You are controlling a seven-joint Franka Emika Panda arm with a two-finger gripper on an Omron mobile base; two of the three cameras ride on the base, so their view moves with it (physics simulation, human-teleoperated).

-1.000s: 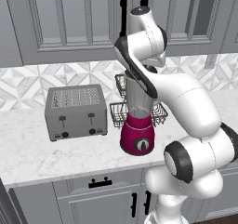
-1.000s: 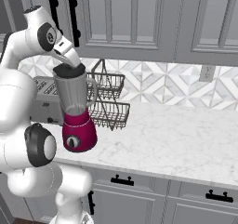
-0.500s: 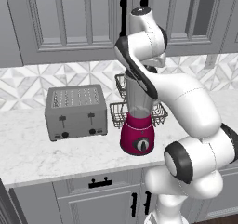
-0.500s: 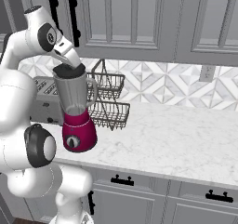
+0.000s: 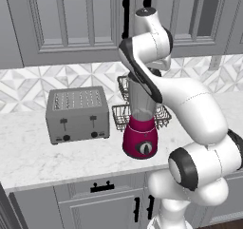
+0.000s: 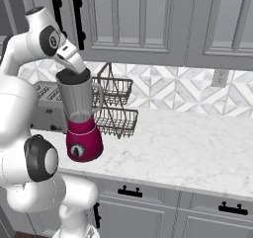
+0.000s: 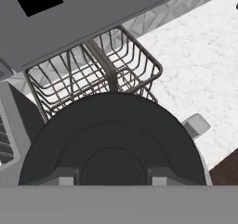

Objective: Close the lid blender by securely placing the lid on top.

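Hand view: hand (image 7: 113,180) directly over the lid (image 7: 111,139), fingertips (image 7: 65,177) spread at the sides of its central knob; grip state cannot be told.
Lid: on the blender (image 6: 80,115) jar's rim.
Blender: on the counter (image 6: 188,143), before wire baskets (image 6: 114,103), beside the toaster (image 5: 77,114).

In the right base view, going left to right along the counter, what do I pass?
Toaster → blender, with the lid at its rim under the claw → wire basket rack → bare marble counter → wall outlet on the backsplash.
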